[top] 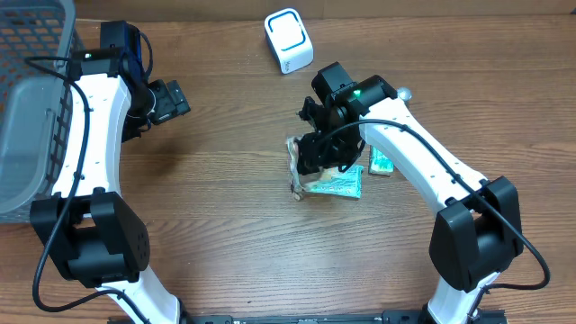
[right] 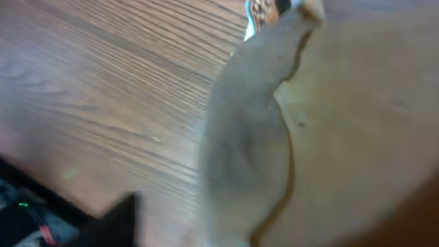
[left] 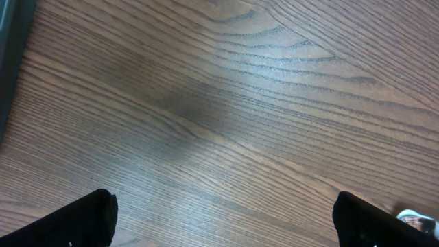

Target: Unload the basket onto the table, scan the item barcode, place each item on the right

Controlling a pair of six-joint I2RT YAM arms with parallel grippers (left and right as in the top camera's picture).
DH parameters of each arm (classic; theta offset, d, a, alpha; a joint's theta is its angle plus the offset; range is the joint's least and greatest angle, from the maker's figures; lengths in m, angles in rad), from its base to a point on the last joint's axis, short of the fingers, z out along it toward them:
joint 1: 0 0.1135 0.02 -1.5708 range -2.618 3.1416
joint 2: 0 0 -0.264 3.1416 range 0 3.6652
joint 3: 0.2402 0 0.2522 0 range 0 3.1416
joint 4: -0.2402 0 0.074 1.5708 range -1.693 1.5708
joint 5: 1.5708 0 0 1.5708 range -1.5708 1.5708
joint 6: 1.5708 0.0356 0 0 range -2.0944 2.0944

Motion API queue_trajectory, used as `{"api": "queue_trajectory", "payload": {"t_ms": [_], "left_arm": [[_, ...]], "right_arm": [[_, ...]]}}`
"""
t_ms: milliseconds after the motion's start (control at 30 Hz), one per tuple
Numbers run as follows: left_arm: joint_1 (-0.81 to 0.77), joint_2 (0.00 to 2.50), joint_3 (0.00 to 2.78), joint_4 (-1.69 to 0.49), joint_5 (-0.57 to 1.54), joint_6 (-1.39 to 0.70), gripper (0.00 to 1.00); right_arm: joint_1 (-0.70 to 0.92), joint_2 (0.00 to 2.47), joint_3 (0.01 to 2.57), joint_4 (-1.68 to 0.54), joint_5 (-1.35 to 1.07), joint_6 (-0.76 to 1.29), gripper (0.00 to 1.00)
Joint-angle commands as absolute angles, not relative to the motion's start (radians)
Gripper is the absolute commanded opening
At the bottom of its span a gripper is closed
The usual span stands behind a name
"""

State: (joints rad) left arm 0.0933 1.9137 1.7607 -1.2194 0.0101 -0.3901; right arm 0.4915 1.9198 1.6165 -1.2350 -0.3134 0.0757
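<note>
A wooden table (top: 225, 238) is shown from above. A white barcode scanner (top: 289, 40) stands near its far edge. Nearer than the scanner and slightly to its right, a teal packet (top: 342, 185) lies on the wood. The right gripper (top: 317, 155) is positioned over the packet's left end. Its jaws are partly open and opening, with a separate tan packet at them. A small teal item (top: 380, 164) lies just right of the teal packet. Well left of the scanner, beside a grey basket (top: 27, 54), the left gripper (top: 169, 97) is held over bare wood with jaws spread wide and nothing grasped.
</note>
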Motion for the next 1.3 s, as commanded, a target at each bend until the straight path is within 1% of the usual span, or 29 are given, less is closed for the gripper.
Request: {"api": "queue_trajectory", "payload": {"t_ms": [0, 167, 400, 533, 733, 1100, 1267], "left_arm": [[0.095, 1.909, 1.782, -1.219, -0.003, -0.389, 1.00], [0.095, 1.909, 1.782, -1.219, -0.003, -0.389, 1.00], [0.095, 1.909, 1.782, -1.219, -0.003, -0.389, 1.00], [0.095, 1.909, 1.782, -1.219, -0.003, -0.389, 1.00], [0.095, 1.909, 1.782, -1.219, -0.003, -0.389, 1.00], [0.095, 1.909, 1.782, -1.219, -0.003, -0.389, 1.00], [0.095, 1.909, 1.782, -1.219, -0.003, -0.389, 1.00]], "right_arm": [[0.487, 1.908, 1.623, -1.234, -0.192, 0.080, 1.00], [0.487, 1.908, 1.623, -1.230, -0.006, 0.086, 1.00], [0.487, 1.909, 1.623, -1.158, 0.125, 0.284, 1.00], [0.487, 1.909, 1.623, -1.100, 0.160, 0.292, 1.00], [0.487, 1.910, 1.623, -1.006, 0.279, 0.292, 1.00], [0.487, 1.925, 1.623, -0.848, 0.287, 0.292, 1.00], [0.487, 1.925, 1.623, -0.831, 0.287, 0.292, 1.00]]}}
